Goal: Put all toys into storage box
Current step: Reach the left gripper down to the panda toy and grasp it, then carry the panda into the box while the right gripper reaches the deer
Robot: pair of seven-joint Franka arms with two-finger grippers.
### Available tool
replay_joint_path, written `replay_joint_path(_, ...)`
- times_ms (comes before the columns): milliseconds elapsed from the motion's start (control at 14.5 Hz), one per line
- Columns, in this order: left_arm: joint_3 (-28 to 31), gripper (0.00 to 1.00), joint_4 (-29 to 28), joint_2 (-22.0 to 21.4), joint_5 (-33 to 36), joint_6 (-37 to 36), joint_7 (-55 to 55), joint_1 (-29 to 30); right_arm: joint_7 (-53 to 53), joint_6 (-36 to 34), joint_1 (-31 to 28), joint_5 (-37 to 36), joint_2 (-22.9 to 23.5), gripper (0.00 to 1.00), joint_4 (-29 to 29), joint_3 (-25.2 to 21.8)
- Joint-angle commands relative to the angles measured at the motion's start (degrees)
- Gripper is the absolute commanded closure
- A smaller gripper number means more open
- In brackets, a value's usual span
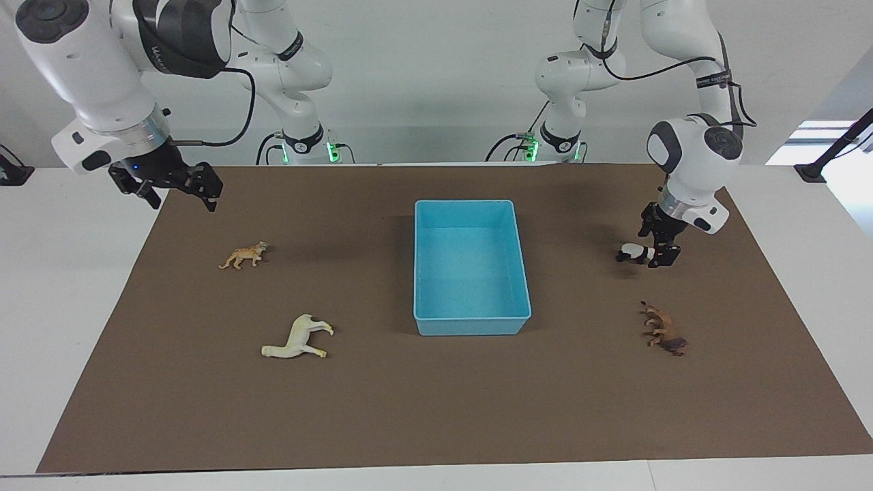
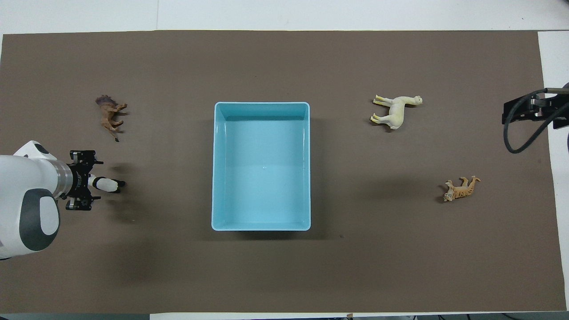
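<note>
Left gripper [image 1: 660, 254] over the panda [image 1: 634, 254] (head end); right gripper [image 1: 176, 191] waits.

Left gripper [image 1: 660, 254] covers panda [image 1: 634, 254] head in both views; can't tell if fingers touch it; right arm cut off by overhead view's edge.

Left gripper [image 1: 660, 254] low over panda [image 1: 634, 254]; right gripper [image 1: 179, 192] raised over mat edge.

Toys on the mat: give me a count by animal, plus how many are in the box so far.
Panda: 1, at the left gripper
Lion: 1
Tiger: 1
White horse: 1
In the blue box: 0
Total: 4 toys, all outside the box.
</note>
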Motion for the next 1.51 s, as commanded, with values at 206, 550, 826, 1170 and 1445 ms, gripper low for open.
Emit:
replay_joint_path(206,0.33,0.78,-2.08,-0.52,-0.09,2.31,-0.67,-0.7,10.96,8.44,-0.53,5.32,5.64,0.01,-1.64,0.25)
replay_joint_path(550,-0.1,1.0,7.82,-0.08,-0.09,-11.09,-1.28,-3.94,32.48,9.85,-4.05,8.57,7.16,0.02,-5.75,0.25)
replay_joint_path(826,-0.46,1.0,23.03,-1.04,-6.31,-30.27,-1.9,-10.26,37.45,8.98,-6.67,9.02,4.34,0.0,-11.74,-0.01)
replay_joint_path(1170,-3.8,1.0,23.94,-3.24,-7.64,-30.05,-10.15,-23.26,38.61,11.51,-7.31,9.02,0.92,0.07,-19.73,-0.01)
replay_joint_path(1445,-3.71,1.0,18.95,-4.56,-9.67,-22.32,-11.66,-32.23,54.39,21.25,-6.25,8.93,-2.42,0.03,-29.57,0.08)
